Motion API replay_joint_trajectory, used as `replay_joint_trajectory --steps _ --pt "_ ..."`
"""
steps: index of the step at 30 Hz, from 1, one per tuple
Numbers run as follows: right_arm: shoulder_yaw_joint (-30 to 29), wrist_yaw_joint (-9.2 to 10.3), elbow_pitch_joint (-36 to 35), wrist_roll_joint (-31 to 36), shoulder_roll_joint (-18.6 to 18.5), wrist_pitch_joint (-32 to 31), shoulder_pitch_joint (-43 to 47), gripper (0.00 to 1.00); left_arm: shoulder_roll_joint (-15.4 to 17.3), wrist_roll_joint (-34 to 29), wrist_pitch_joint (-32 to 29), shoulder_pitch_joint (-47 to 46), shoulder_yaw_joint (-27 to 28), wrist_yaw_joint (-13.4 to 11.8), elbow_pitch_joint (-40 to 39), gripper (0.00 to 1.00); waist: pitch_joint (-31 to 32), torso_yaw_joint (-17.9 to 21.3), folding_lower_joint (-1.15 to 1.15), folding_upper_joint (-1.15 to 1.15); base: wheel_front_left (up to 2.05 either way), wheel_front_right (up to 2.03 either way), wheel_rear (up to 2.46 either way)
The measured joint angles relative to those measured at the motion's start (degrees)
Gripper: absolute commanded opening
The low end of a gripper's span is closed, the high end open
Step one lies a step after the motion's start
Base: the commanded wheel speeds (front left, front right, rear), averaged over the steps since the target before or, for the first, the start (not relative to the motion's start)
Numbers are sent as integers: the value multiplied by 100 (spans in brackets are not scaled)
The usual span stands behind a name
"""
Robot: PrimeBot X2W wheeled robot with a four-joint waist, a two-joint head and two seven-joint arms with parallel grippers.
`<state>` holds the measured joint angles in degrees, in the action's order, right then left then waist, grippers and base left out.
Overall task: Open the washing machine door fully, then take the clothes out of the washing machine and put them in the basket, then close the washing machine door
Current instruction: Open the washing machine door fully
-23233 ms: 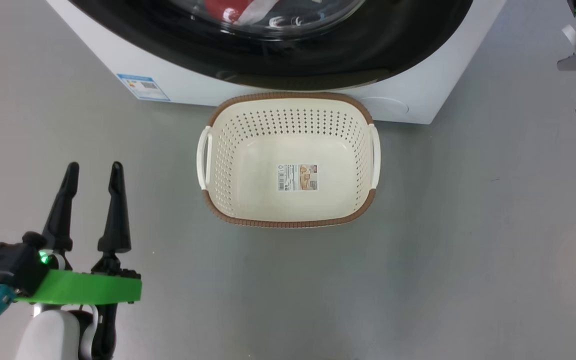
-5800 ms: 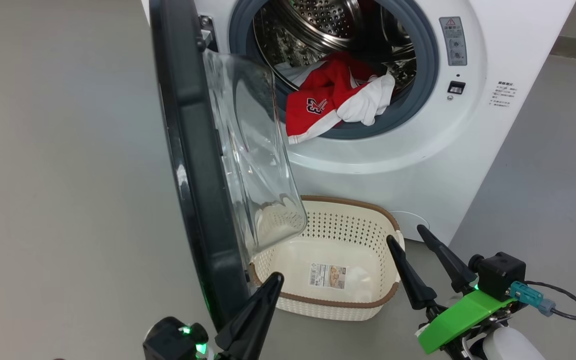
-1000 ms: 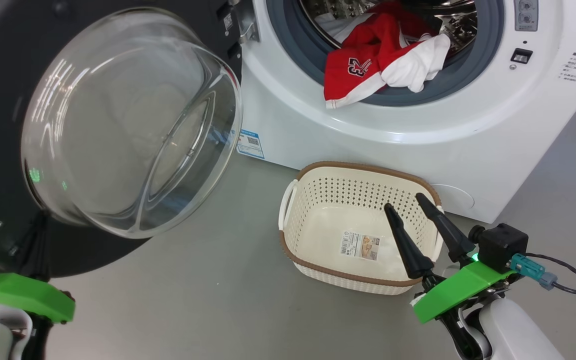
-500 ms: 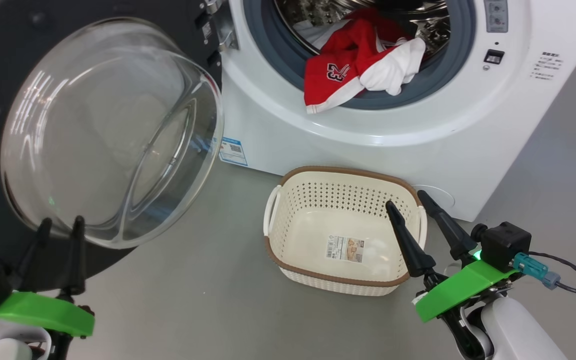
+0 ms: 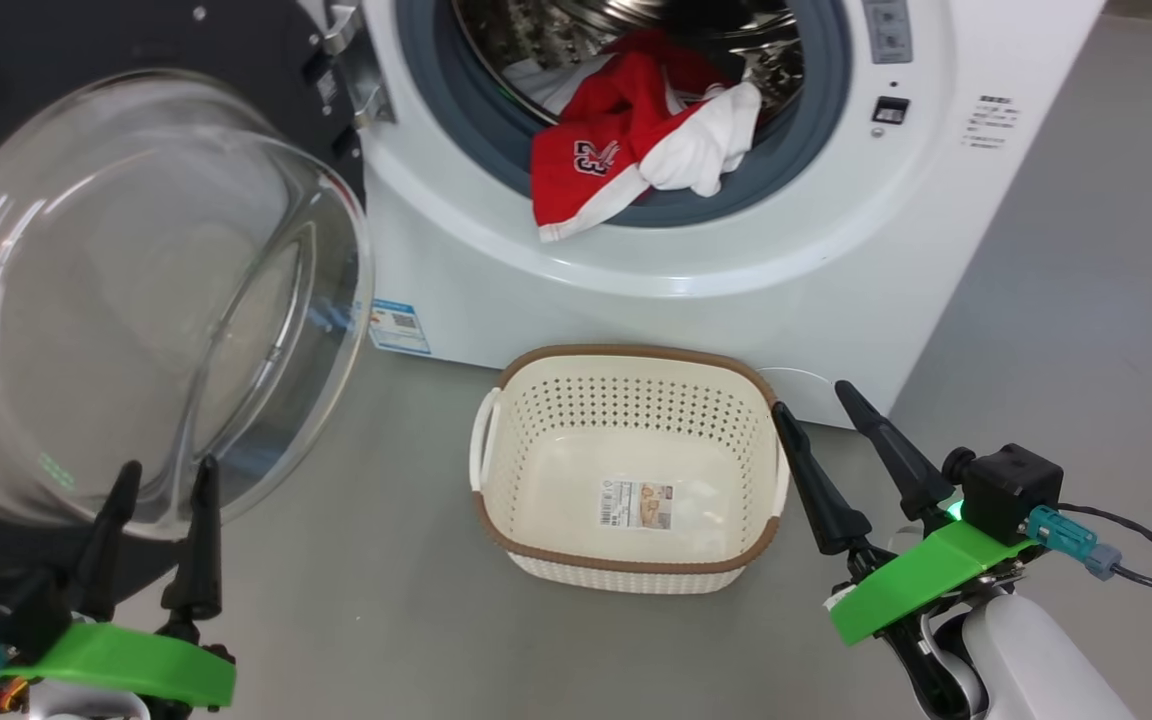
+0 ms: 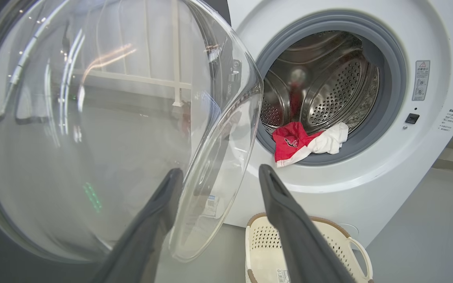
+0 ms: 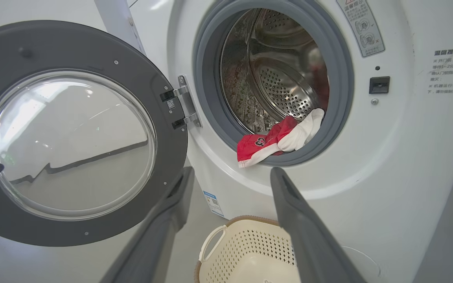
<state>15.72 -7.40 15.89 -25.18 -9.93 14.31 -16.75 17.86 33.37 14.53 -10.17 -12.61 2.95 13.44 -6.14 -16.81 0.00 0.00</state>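
Observation:
The white washing machine (image 5: 656,320) stands at the top of the head view. Its washing machine door (image 5: 86,40) is swung wide to the left, glass bowl (image 5: 136,300) bulging toward me. The clothes (image 5: 626,150), a red jersey and a white piece, hang over the grey gasket at the drum's mouth. On the floor in front sits the cream basket (image 5: 626,352), with nothing in it but its label. My left gripper (image 5: 168,470) is open just below the glass bowl, holding nothing. My right gripper (image 5: 814,398) is open beside the basket's right handle.
The door's glass (image 6: 92,129) looms close in the left wrist view, just beyond my left gripper (image 6: 219,171). The right wrist view looks past my right gripper (image 7: 231,171) at the clothes (image 7: 277,143) and basket (image 7: 230,236). A cable (image 5: 1136,580) trails at right.
My left gripper has drawn back from the door's lower rim, its fingers still spread. The head camera has shifted, sliding the scene leftward. The right gripper has moved and opened.

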Motion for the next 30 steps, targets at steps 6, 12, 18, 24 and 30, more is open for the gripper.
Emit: replay_joint_trajectory --steps 6,12,18,24,30 --pt "-2 0 -15 0 -7 0 8 100 -44 -12 0 82 14 -63 -137 100 38 271 0 0 0 0 0" --pt "-3 0 -36 0 -38 0 42 100 -162 -12 0 223 33 -74 -265 100 64 586 0 0 0 0 0" --pt "1 0 -64 1 -44 0 42 100 -169 -54 0 293 43 -87 -347 100 90 903 0 0 0 0 0" --pt "-9 0 -91 1 -62 0 42 100 -169 -246 0 299 103 -178 -464 100 83 1176 0 0 0 0 0" --pt "-44 0 -114 41 -65 0 42 100 -171 -305 0 411 178 -225 -466 100 71 1397 0 0 0 0 0"
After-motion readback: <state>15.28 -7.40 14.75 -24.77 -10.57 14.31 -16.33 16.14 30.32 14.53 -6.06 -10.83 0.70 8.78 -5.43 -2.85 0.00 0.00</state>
